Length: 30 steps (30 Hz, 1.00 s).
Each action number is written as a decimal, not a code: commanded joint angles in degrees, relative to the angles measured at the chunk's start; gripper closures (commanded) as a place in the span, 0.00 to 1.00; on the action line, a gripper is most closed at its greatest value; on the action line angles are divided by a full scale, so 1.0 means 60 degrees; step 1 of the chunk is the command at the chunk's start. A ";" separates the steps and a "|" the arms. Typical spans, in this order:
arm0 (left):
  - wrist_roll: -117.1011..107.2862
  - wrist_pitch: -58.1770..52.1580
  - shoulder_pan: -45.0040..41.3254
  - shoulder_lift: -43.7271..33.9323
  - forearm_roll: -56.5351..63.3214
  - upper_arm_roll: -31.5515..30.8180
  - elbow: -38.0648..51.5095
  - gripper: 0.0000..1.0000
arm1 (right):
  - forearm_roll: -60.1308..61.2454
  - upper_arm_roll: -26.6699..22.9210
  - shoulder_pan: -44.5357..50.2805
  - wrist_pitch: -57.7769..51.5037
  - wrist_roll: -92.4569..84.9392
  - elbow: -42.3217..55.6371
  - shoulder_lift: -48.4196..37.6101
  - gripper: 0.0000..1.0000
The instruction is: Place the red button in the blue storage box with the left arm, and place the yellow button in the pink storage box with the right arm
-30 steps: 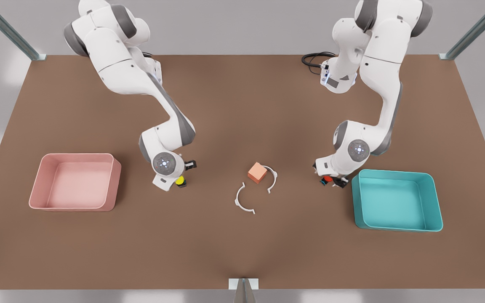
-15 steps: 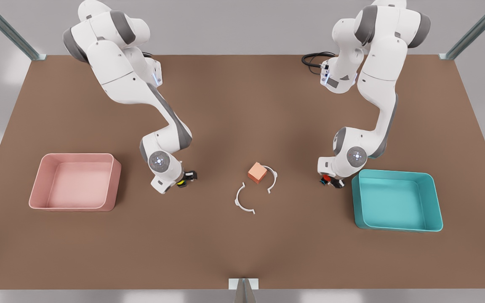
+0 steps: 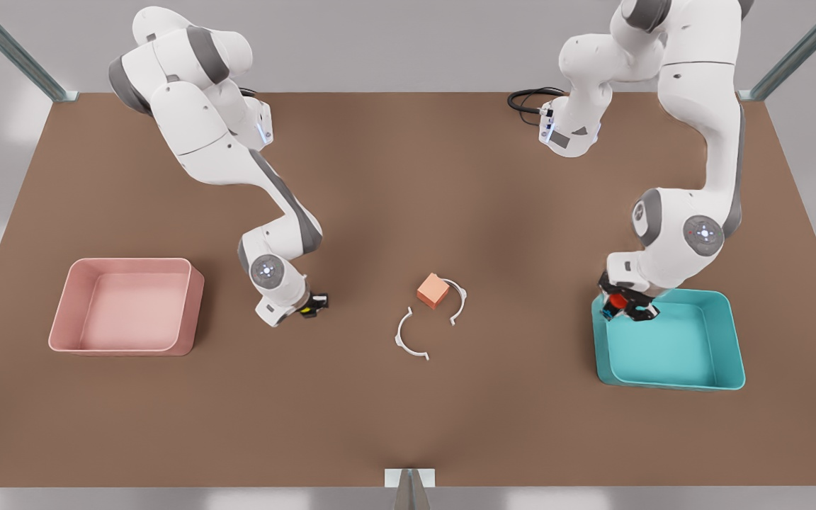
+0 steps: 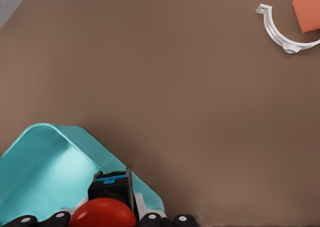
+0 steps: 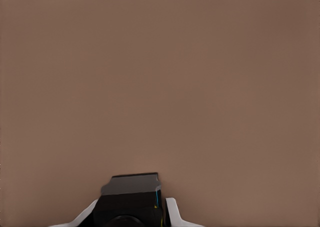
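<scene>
In the front view, we are seeing the left gripper (image 3: 624,309) at the front view's right, holding the red button (image 3: 616,302) between its fingers, just over the far left corner rim of the blue storage box (image 3: 670,340). The open floor of the box is lying toward the front view's right of the gripper, so we judge that the coming move is a short carry that way before the release. The right gripper (image 3: 307,306) is at the front view's left, low over the table (image 3: 408,411) and closed on the yellow button (image 3: 304,308), of which only a small yellow edge is showing. The pink storage box (image 3: 128,306) is lying well apart, toward the front view's left of it. An orange-pink cube (image 3: 433,290) and two white clips are resting between the arms.

In the left wrist view, the red button (image 4: 102,212) is sitting in the grip, with the rim of the blue storage box (image 4: 45,157) just beside it.

In the right wrist view, we are seeing the black base of the yellow button (image 5: 131,199) held over bare table (image 5: 160,77).
</scene>
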 commanded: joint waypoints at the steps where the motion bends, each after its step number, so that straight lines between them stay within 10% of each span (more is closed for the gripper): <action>1: 0.4319 -0.1467 0.0676 0.0003 -0.0101 0.0014 0.0229 0.62 | -0.0041 0.0000 -0.0024 0.0173 0.0205 0.0010 -0.0045 0.52; 10: 0.5126 -0.1379 0.1498 0.2654 -0.0218 0.0028 0.2075 0.49 | 0.0003 0.0000 -0.0815 -0.2697 -0.0219 -0.0077 -0.2930 0.51; 11: 0.5141 -0.1393 0.1483 0.2669 -0.0219 0.0028 0.2119 0.00 | 0.0018 0.0044 -0.1063 -0.2947 -0.0410 -0.0194 -0.3121 0.51; 16: 0.2272 -0.1686 0.1468 0.2069 -0.0277 0.0014 0.2427 0.00 | 0.0295 0.0777 -0.2910 -0.4148 -0.2079 -0.1030 -0.4688 0.51; 20: -0.5828 -0.2520 0.0927 0.0487 -0.0219 -0.0074 0.2763 0.00 | 0.0794 -0.0277 -0.3232 -0.4046 -0.4306 -0.1118 -0.4601 0.51; 30: -1.2305 -0.6242 -0.1652 -0.0465 0.0924 0.0497 0.5781 0.00 | 0.1409 -0.3119 -0.3129 -0.2024 -0.9433 -0.0753 -0.2639 0.46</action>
